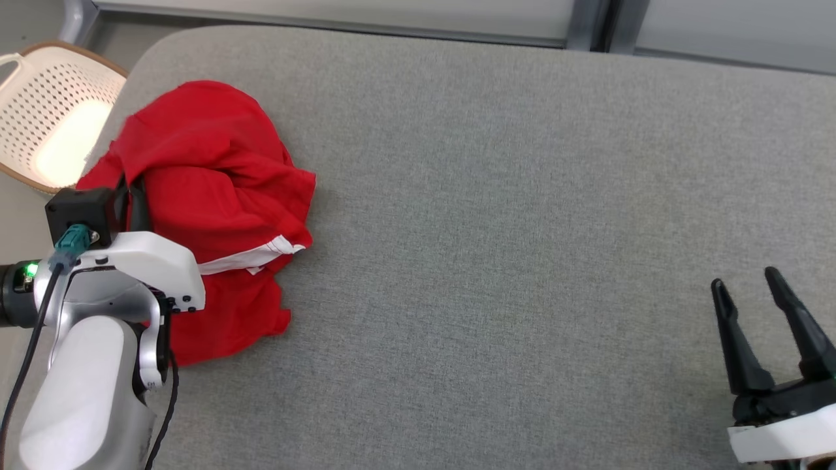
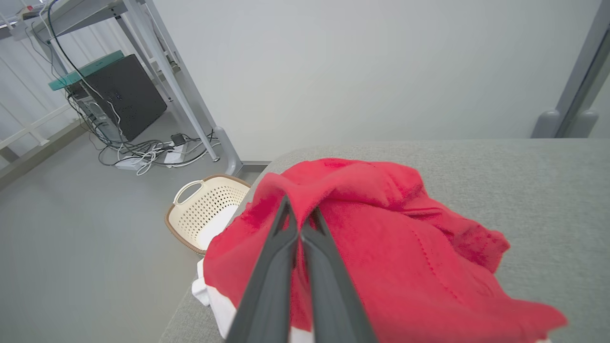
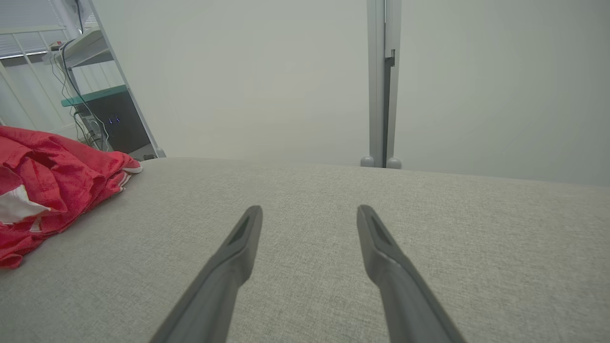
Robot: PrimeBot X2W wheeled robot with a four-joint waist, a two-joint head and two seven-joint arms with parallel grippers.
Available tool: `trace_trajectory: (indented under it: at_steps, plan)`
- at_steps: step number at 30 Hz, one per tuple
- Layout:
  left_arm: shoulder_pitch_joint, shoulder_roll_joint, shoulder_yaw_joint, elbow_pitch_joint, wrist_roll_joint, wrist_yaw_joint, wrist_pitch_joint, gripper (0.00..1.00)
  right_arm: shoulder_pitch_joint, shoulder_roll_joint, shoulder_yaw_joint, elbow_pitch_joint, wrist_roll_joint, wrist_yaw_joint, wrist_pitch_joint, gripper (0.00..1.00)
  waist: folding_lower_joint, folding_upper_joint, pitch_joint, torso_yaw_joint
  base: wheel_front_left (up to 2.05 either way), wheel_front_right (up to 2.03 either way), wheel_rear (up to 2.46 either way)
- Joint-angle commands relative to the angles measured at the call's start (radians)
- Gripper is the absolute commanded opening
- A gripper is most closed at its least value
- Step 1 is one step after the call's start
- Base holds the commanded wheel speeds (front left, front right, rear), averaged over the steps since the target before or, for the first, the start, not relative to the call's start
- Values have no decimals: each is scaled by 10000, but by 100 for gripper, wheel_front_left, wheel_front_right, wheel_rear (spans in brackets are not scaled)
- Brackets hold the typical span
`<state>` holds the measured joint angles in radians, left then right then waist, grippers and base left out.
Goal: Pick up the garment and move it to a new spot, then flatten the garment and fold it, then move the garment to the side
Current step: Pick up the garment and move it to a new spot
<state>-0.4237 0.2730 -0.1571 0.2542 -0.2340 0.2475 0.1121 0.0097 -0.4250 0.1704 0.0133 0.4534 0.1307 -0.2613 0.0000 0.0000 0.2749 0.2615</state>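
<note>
**Grey tabletop, red garment pinched at its left end**

A wide tabletop covered in grey fabric is seen before a pale wall. A cream perforated basket is set on the floor just off its far left corner. The red garment is heaped in a crumple at the tabletop's left end, reaching the left edge, and a white band is shown along one fold. The left tool is pressed together on a raised ridge of the red cloth, which is pinched between its two dark fingers. The right tool is held spread at the near right, over bare grey fabric and well apart from the garment. In the left wrist view, a dark computer tower and loose cables are seen on the floor under a desk.
</note>
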Motion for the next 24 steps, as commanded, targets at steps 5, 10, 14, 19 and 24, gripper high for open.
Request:
trace_trajectory:
  at_steps: [5, 10, 14, 19, 24]
  plan:
    - [318, 266, -15, -1148, 226, 74, -259, 0, -146, 458, 239, 333, -176, 0, -56, 100, 0, 0, -806, 22, 0, 0, 0]
    - [478, 331, -74, -2402, 143, -106, -555, 0, -277, 979, 473, 710, -364, 0, -58, 100, 0, 0, -1475, -84, 0, 0, 0]
    - [419, 407, -148, -3127, 69, -253, -631, 0, -390, 1397, 598, 1000, -496, 0, -57, 100, 0, 0, -1924, -289, 0, 0, 0]
    - [157, 289, -450, -3654, -21, -426, -326, 0, -532, 1821, 698, 1266, -634, 0, -57, 100, 0, 0, -2308, -696, 0, 0, 0]
    - [-75, -106, -855, -3940, -151, -491, -197, 0, -726, 1956, 751, 1391, -676, 0, -57, 100, 0, 0, -2326, -1228, 0, 0, 0]
